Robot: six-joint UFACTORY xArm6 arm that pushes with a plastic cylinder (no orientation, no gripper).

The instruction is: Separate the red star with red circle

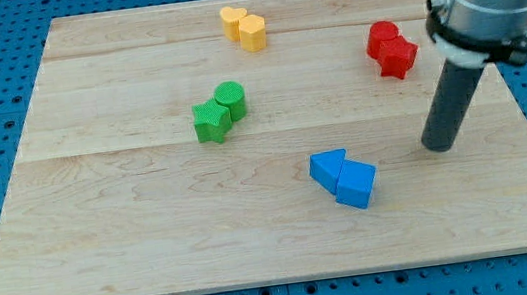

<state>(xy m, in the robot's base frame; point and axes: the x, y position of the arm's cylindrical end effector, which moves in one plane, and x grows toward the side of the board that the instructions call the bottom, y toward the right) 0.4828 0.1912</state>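
Note:
The red circle [382,36] and the red star [397,55] touch each other near the view's upper right of the wooden board [136,254]; the circle lies up and left of the star. My tip [439,147] rests on the board below and a little right of the red pair, well apart from them. The dark rod rises from it toward the view's upper right.
A yellow heart [233,19] and a yellow hexagon [252,32] touch at the top centre. A green star [211,121] and a green circle [231,100] touch left of centre. A blue triangle [328,168] and a blue cube [357,183] touch left of my tip.

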